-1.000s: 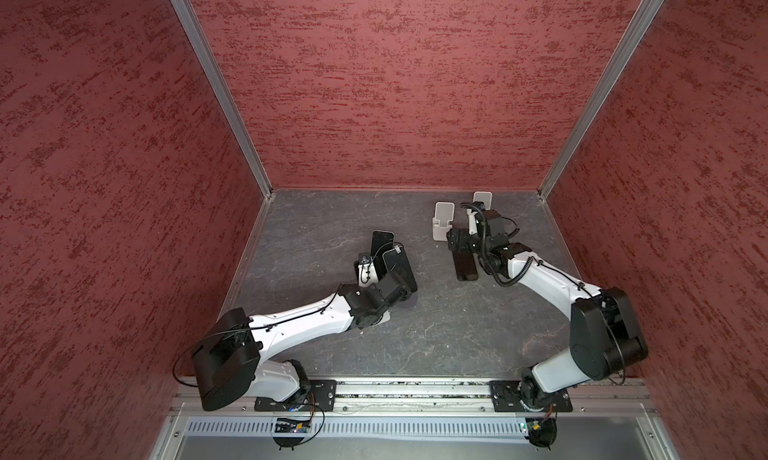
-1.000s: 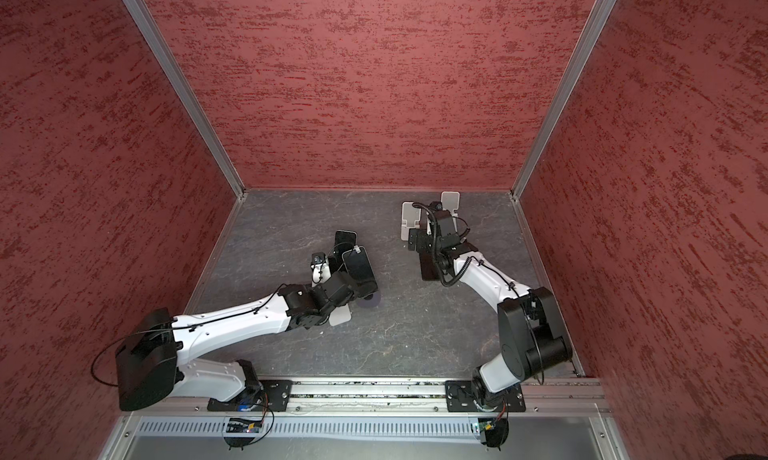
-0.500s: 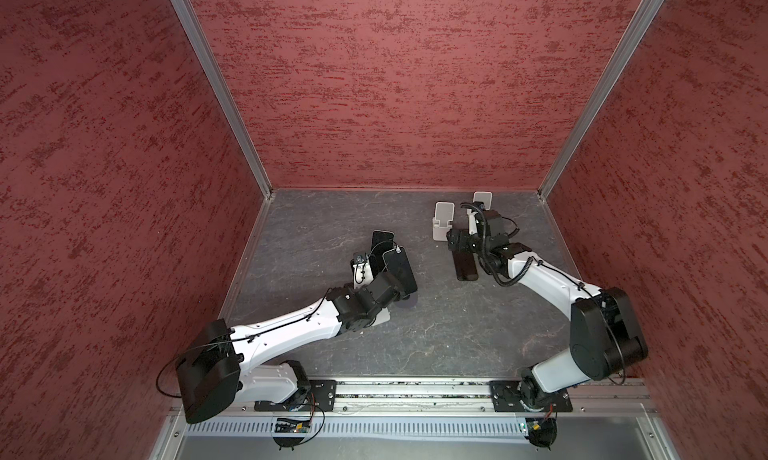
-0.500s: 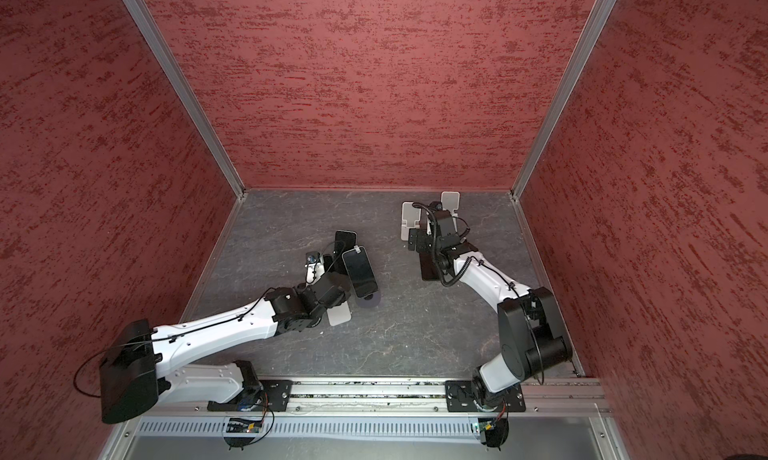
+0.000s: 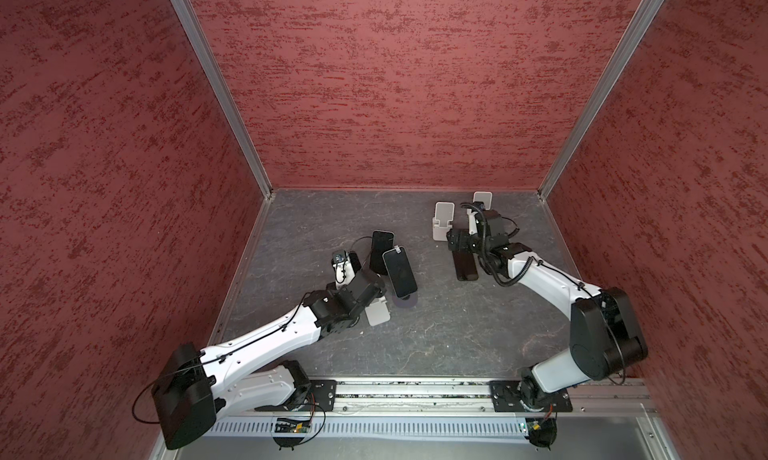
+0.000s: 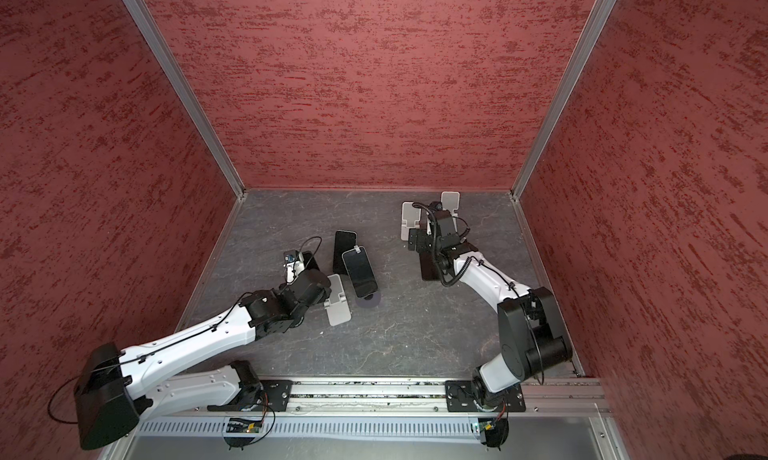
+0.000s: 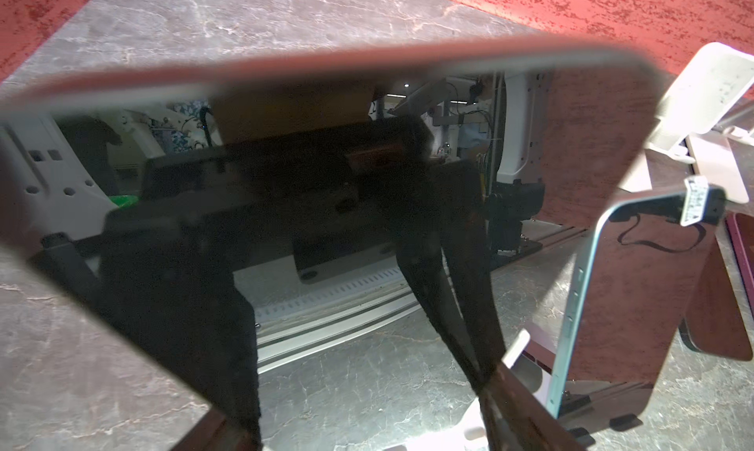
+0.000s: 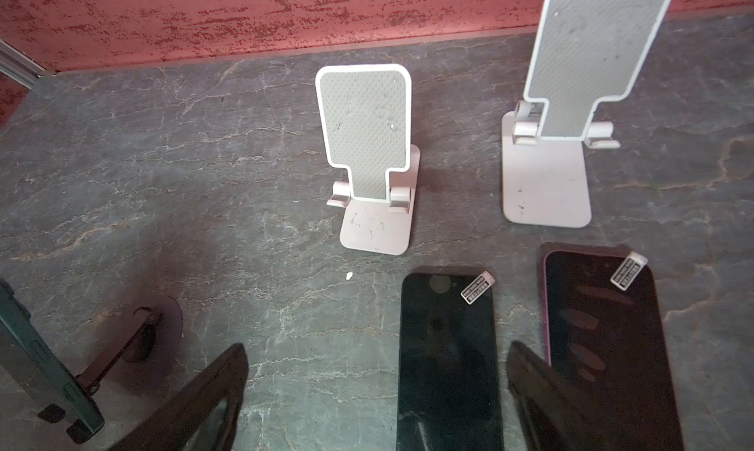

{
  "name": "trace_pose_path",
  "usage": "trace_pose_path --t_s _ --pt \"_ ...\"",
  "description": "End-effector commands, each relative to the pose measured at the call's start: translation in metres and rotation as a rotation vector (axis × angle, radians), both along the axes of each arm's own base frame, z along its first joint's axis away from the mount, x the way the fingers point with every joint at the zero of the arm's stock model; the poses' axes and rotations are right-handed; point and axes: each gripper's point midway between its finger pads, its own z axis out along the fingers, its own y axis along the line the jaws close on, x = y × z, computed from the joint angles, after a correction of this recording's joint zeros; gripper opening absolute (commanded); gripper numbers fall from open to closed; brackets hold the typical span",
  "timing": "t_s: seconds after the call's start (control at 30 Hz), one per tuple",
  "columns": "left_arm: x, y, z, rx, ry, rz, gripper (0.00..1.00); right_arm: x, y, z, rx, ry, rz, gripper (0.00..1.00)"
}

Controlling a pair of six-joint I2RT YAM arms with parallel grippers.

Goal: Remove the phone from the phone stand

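Observation:
My left gripper (image 7: 367, 428) is shut on a dark glossy phone (image 7: 367, 184), one finger on each long edge, the screen facing the wrist camera. In both top views that phone (image 5: 381, 248) is mostly hidden behind the hand, with an empty white phone stand (image 5: 377, 314) beside the gripper (image 5: 371, 275). A second phone (image 5: 400, 273) with a light blue edge and a sticker leans on a black stand with a round base (image 5: 409, 303). My right gripper (image 8: 375, 404) hangs open, holding nothing, above a black phone (image 8: 449, 359) lying flat.
A purple-edged phone (image 8: 604, 347) lies flat next to the black one. Two empty white stands (image 8: 371, 159) (image 8: 571, 102) stand near the back wall. Red walls close in the grey table (image 5: 436, 337) on three sides. A metal rail (image 5: 407, 391) runs along the front.
The left arm's elbow has swung down and out to the left, and the gripper has drawn back a little with the phone. The right arm has not moved.

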Motion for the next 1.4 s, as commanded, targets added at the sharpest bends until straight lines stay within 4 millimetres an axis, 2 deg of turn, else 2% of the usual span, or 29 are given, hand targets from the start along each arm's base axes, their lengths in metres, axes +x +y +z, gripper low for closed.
trace_pose_path --t_s 0.0,0.2,0.77,1.13,1.2,1.37 --pt "0.001 0.008 0.007 0.002 -0.019 0.006 0.62 0.001 0.001 0.010 0.018 -0.019 0.007 0.99" --pt "-0.001 0.017 0.009 0.003 -0.009 0.020 0.62 0.002 0.002 0.011 0.023 -0.021 0.010 0.99" --pt "0.000 0.043 -0.009 -0.015 0.073 0.064 0.62 0.000 0.001 0.022 0.023 -0.035 0.008 0.99" --pt "0.003 0.065 -0.001 -0.048 0.066 0.106 0.62 -0.006 0.001 0.032 0.043 -0.051 0.011 0.99" --pt "0.004 0.066 0.000 -0.046 0.066 0.106 0.62 -0.009 0.000 0.044 0.053 -0.078 0.013 0.99" --pt "0.008 0.070 -0.002 -0.048 0.082 0.104 0.63 -0.011 0.000 0.054 0.061 -0.097 0.015 0.99"
